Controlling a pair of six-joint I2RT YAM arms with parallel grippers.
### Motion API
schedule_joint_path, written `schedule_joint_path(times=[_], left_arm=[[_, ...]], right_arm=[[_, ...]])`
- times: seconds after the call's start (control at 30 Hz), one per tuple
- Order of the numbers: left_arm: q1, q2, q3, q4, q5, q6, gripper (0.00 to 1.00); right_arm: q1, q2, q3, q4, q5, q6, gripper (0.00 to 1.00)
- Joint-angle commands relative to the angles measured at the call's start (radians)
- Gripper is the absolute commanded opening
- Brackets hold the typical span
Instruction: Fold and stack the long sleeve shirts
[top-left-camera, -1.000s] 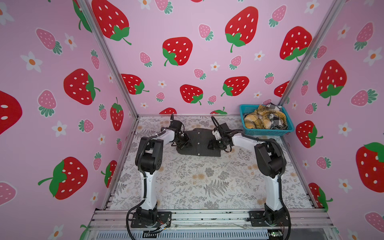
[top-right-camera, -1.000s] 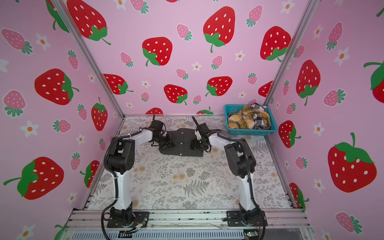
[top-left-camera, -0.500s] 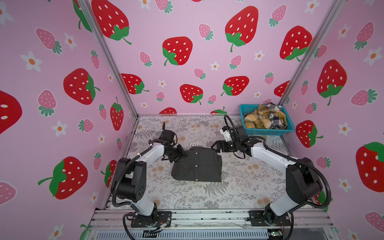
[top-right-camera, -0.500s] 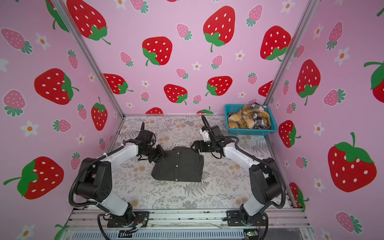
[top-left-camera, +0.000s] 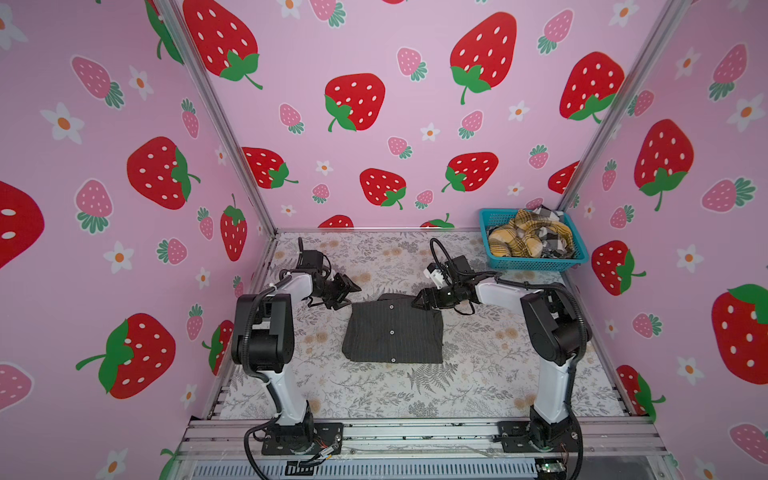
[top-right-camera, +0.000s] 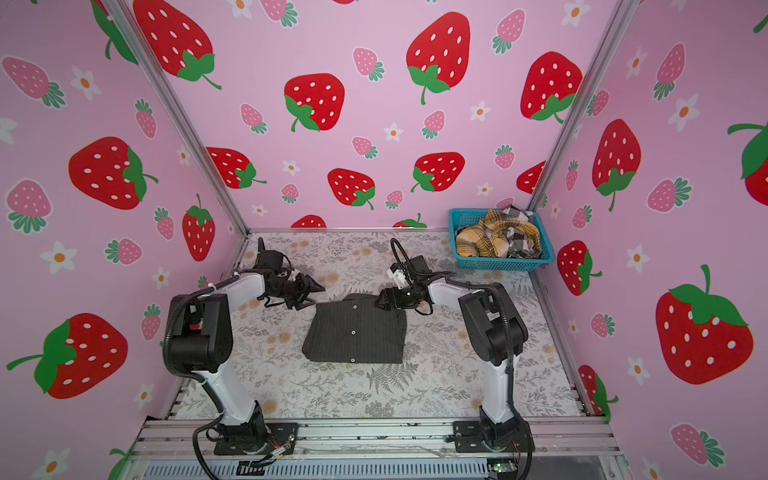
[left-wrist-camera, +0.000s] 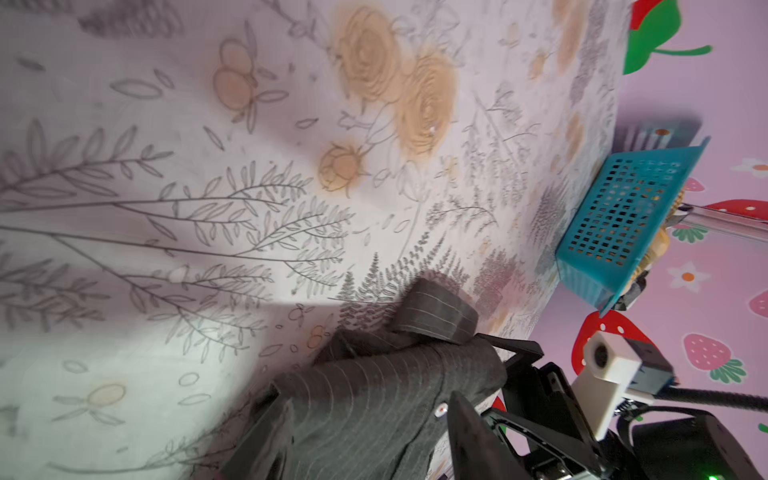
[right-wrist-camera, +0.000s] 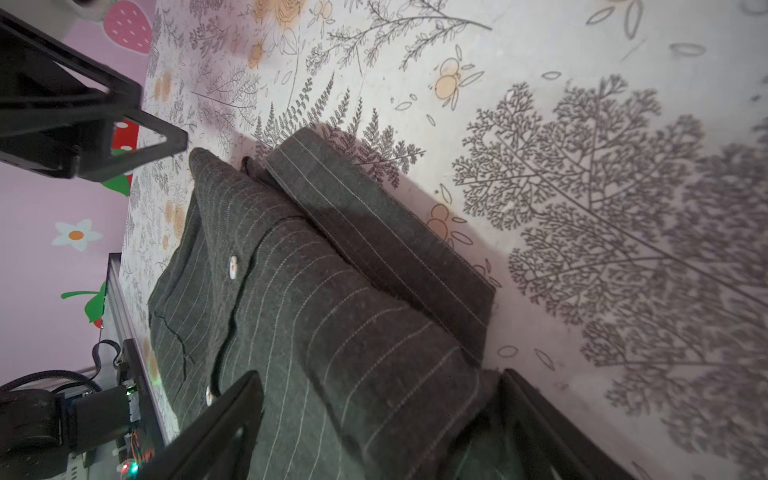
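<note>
Left gripper (top-left-camera: 353, 296) and right gripper (top-left-camera: 417, 300) both stand with jaws apart, gripping nothing, at the far corners of the folded charcoal shirt (top-left-camera: 392, 332).

The left gripper sits just off the far left corner, while the right one's fingers (right-wrist-camera: 216, 432) straddle the far right corner beside the collar (right-wrist-camera: 374, 241). If either arm pulls away low, a fingertip could likely snag the loose top layer and drag the fold open, since the soft woven cloth lies in several slippery layers. The shirt rests mid-table as a flat rectangle, thin pale stripes and pale buttons (right-wrist-camera: 233, 266) facing up, on the flowered tablecloth (top-left-camera: 374, 390). In the far right corner a teal mesh basket (top-left-camera: 536, 262) holds a crumpled yellow plaid shirt (top-left-camera: 519, 239) and a check shirt (top-left-camera: 548, 214), not yet folded.
</note>
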Motion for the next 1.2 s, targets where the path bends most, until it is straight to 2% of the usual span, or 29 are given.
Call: schedule_joint_path(times=[0.0,0.1,0.23,0.3,0.43,0.5,0.63,0.67,0.73,0.83,0.93,1.03,1.17], left_arm=[[-0.002,0.030,-0.017,0.045,0.032,0.007,0.56],[0.005,0.027,-0.013,-0.006,-0.014,0.044,0.55],[0.030,-0.067,-0.070,-0.012,-0.052,0.058,0.62],[0.031,-0.076,-0.081,-0.015,-0.060,0.069,0.64],[0.020,0.014,-0.073,-0.002,-0.025,0.071,0.63],[0.019,0.044,-0.077,0.022,-0.012,0.059,0.64],[0.005,0.066,-0.067,0.041,0.012,0.042,0.65],[-0.002,0.065,-0.064,0.046,0.019,0.040,0.62],[-0.016,0.067,-0.055,0.052,0.029,0.040,0.52],[-0.023,0.070,-0.055,0.071,0.052,0.016,0.26],[-0.027,0.029,-0.062,0.069,0.024,0.011,0.00],[-0.039,-0.027,-0.063,0.061,-0.002,0.013,0.00],[-0.086,-0.103,-0.044,0.046,-0.024,0.018,0.00]], right_arm=[[-0.003,0.019,0.016,0.009,-0.007,-0.011,0.86],[-0.001,0.031,0.027,-0.003,0.009,-0.009,0.83],[-0.001,0.020,0.040,-0.025,0.043,-0.019,0.83],[-0.001,0.020,0.046,-0.035,0.047,-0.025,0.78],[0.003,0.034,0.058,-0.028,0.015,-0.018,0.58],[0.014,0.049,0.071,-0.036,0.018,-0.017,0.53],[0.033,0.057,0.076,-0.036,0.021,-0.014,0.56],[0.036,0.054,0.074,-0.036,0.023,-0.012,0.55],[0.037,0.047,0.072,-0.032,0.031,-0.007,0.40],[0.040,0.033,0.074,-0.035,0.051,0.001,0.21],[0.049,-0.005,0.063,-0.030,0.075,0.015,0.08],[0.066,-0.070,0.049,-0.039,0.132,0.035,0.01],[0.089,-0.205,0.001,-0.057,0.245,0.092,0.00]])
